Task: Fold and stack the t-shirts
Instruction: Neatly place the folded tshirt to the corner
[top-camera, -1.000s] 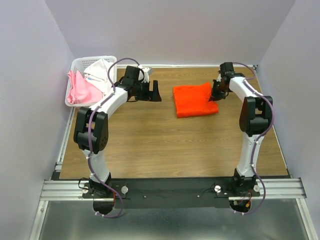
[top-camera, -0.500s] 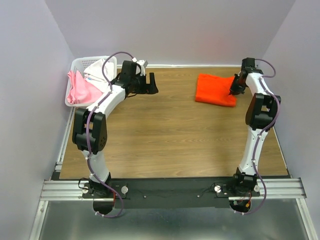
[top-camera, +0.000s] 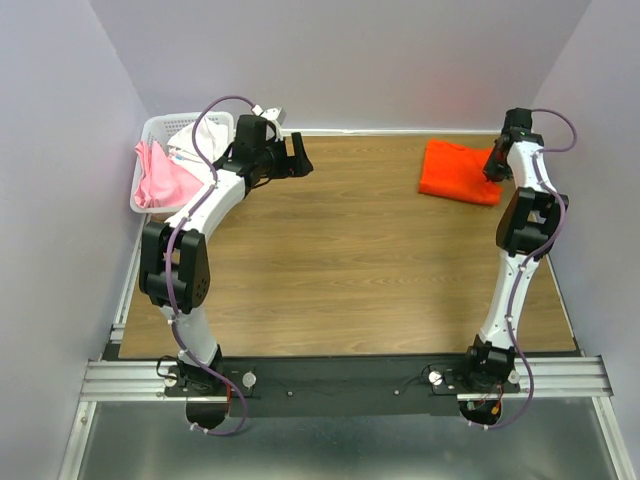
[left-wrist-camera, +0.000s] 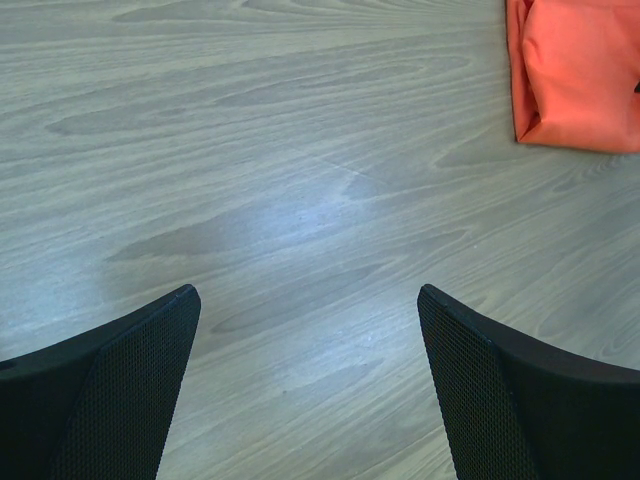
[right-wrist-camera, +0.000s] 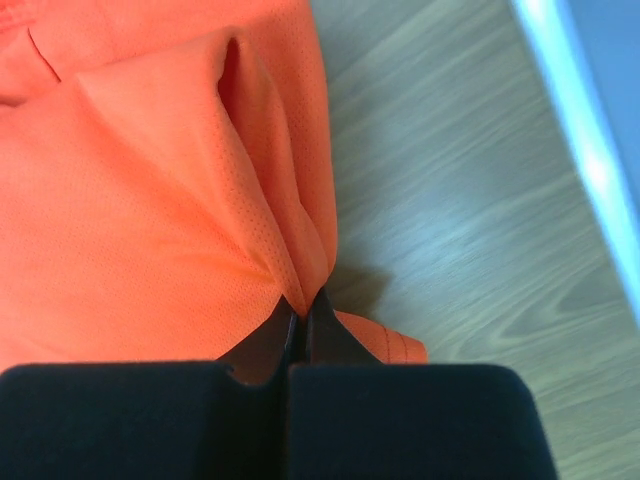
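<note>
In right pincer (right-wrist-camera: 302, 322): creased, fine-mesh orange t-shirt (right-wrist-camera: 150, 200).

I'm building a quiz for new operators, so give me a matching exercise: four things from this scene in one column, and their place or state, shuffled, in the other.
Column one
1. orange t-shirt
2. pink t-shirt
3. left gripper
4. right gripper

Column two
A. lying in the white basket
B. open, holding nothing
C. shut on an orange fold
D. folded at the far right of the table

Pairs: 1-D, 2-A, 3-B, 4-C
</note>
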